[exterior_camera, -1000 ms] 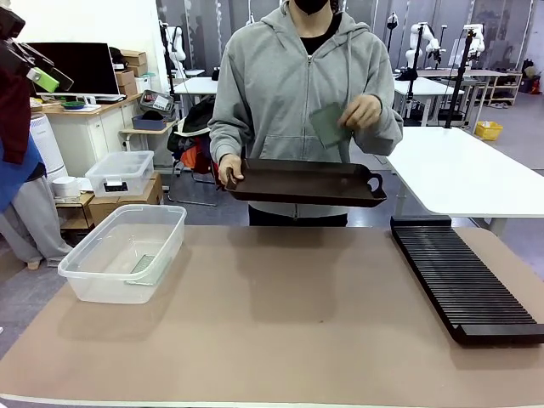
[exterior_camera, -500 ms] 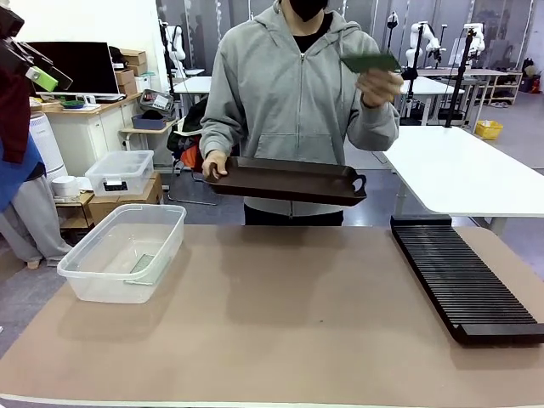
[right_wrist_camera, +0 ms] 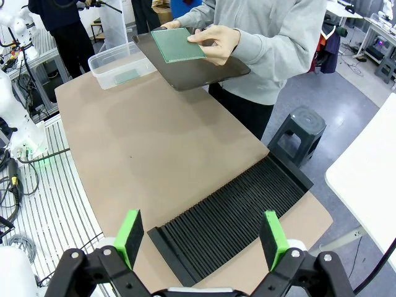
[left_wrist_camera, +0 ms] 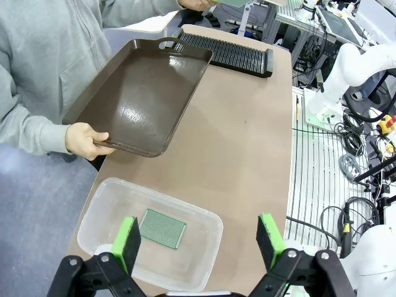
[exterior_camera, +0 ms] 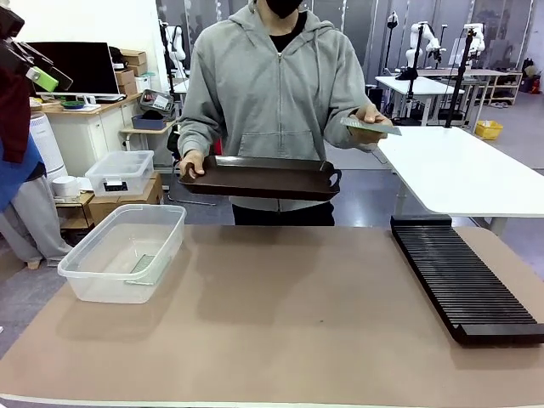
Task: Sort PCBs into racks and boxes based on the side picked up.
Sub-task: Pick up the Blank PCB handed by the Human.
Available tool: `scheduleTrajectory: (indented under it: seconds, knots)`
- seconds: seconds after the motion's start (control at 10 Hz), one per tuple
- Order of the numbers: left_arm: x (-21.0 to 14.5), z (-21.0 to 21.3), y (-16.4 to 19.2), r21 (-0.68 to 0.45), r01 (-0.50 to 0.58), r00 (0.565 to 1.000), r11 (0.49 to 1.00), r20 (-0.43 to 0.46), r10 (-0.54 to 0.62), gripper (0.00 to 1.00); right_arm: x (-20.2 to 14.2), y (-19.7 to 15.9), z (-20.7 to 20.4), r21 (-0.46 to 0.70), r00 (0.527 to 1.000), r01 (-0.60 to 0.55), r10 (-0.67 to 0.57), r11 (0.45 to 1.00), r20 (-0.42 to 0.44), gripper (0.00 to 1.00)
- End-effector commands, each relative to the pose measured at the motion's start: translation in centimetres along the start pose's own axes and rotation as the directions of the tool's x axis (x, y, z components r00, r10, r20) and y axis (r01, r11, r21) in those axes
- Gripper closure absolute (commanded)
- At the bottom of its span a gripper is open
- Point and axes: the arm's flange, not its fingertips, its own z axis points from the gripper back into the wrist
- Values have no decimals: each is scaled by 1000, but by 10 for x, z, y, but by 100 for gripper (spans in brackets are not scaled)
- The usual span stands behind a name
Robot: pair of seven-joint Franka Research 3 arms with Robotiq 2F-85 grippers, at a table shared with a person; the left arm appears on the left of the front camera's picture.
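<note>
Okay, a person in a grey hoodie stands at the far side of the table (exterior_camera: pixel 280 331). The tray hand (exterior_camera: pixel 192 163) grips the left end of a dark brown tray (exterior_camera: pixel 259 178), held in the air past the far edge, roughly level and with nothing on it in the left wrist view. The board hand (exterior_camera: pixel 367 117) holds the held PCB (exterior_camera: pixel 374 127) flat, about level, to the right of the tray and a bit higher, apart from it. In the right wrist view this green board (right_wrist_camera: pixel 178 44) shows its gridded face up, pinched at one edge by the person's fingers (right_wrist_camera: pixel 216 43), with the tray behind it. The clear plastic tub (exterior_camera: pixel 102 285) sits on the left part of the table, near the left edge, and the second PCB (exterior_camera: pixel 143 263) lies flat on its floor. The left wrist view looks down into the tub: the small green board (left_wrist_camera: pixel 162 228) is near the middle, not touching any wall that I can tell. The black slotted rack (exterior_camera: pixel 463 280) lies on the right part of the table, running near to far, with no board in any slot. The left gripper (left_wrist_camera: pixel 199 240) hangs above the tub with its green pads spread wide and nothing between them. The right gripper (right_wrist_camera: pixel 201 237) hangs above the near end of the rack, its pads also spread wide and holding nothing. A smaller lidded clear tub (exterior_camera: pixel 119 172) sits on a box off the table, far left.
</note>
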Motion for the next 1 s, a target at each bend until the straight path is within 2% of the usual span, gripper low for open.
scheduleTrajectory:
  seconds: [0.0,0.9]
  knots:
    - [0,1,-2,-2,1,1000,1000,3,-1,0,-1,0,-1,1,1000,-2,2,1000,1,0]
    - [0,1,-2,-2,1,1000,1000,3,-1,0,-1,0,-1,1,1000,-2,2,1000,1,0]
